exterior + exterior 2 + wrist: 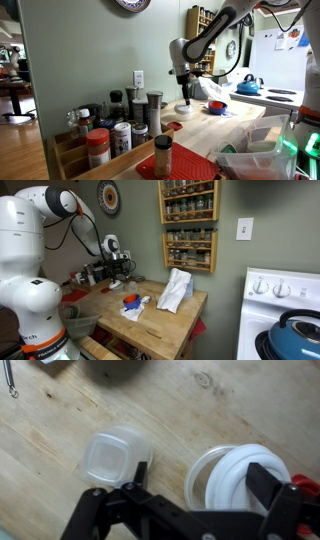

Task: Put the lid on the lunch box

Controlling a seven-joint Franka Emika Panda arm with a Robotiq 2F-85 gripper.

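Wooden table (200, 405), pale and knotted, bearing the items below; Franka arm (205, 35), white, bent down over the table's far end in an exterior view; wall spice rack (188, 225), two shelves of jars, well apart from the work; white cloth (175, 290), crumpled, standing on the table; blue kettle (248, 87), on a stove top beyond the table; row of spice jars (125, 125), close to the camera, apart from the arm; Robotiq gripper (200, 485), black, jaws wide apart and clamped on nothing, hanging just above the tabletop; lunch box (112, 457), translucent, low, open, resting on the wood just beside one finger; lid (235, 470), white round disc, resting tilted on a second clear container near the lunch box with bare wood between them, partly hidden beneath the opposite finger
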